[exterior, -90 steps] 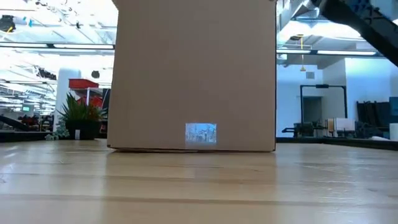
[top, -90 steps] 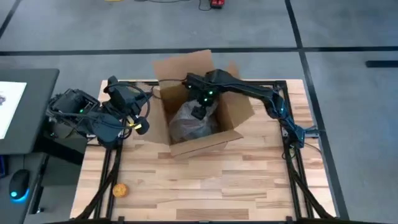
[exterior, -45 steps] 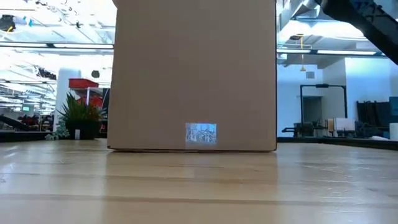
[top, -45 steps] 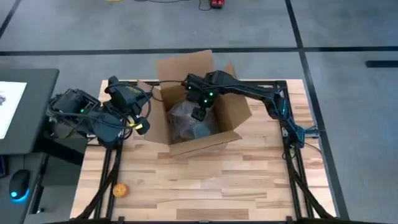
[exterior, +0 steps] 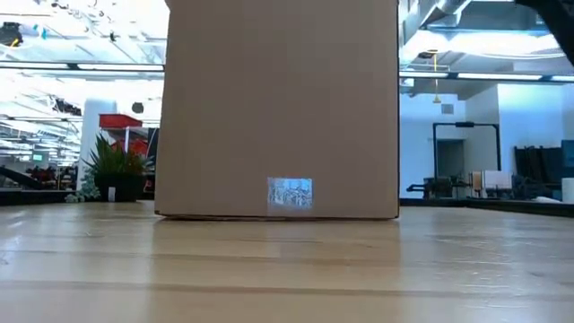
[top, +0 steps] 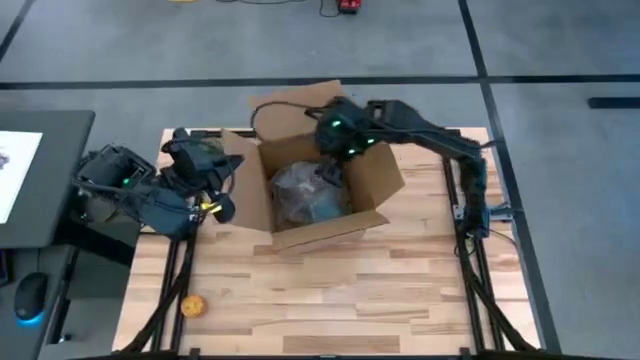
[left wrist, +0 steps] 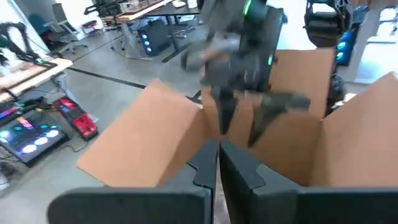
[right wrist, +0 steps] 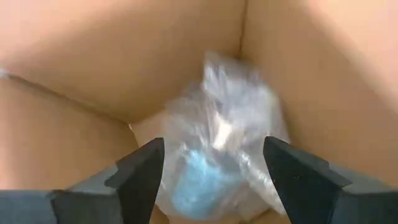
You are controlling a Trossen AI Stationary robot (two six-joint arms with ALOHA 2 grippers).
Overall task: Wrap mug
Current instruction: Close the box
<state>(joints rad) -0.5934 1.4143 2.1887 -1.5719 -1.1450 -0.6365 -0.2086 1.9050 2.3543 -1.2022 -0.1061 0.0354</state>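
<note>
At the desk's left edge the left end effector [top: 222,205] waits with fingers pressed together, while the bubble-wrapped mug [top: 305,193], a crinkled clear bundle showing blue, lies in the cardboard box [top: 372,178] below the wide-spread, empty right end effector [top: 330,170].

Right pincer [top: 331,172] is out of the bundle now: it has let go of the bubble-wrapped mug [top: 305,194] and pulled up and back toward the far side of the box [top: 318,232], fingers spread wide above it. Right arm's elbow has swung farther back. In the low view the right arm has almost left the frame.
</note>
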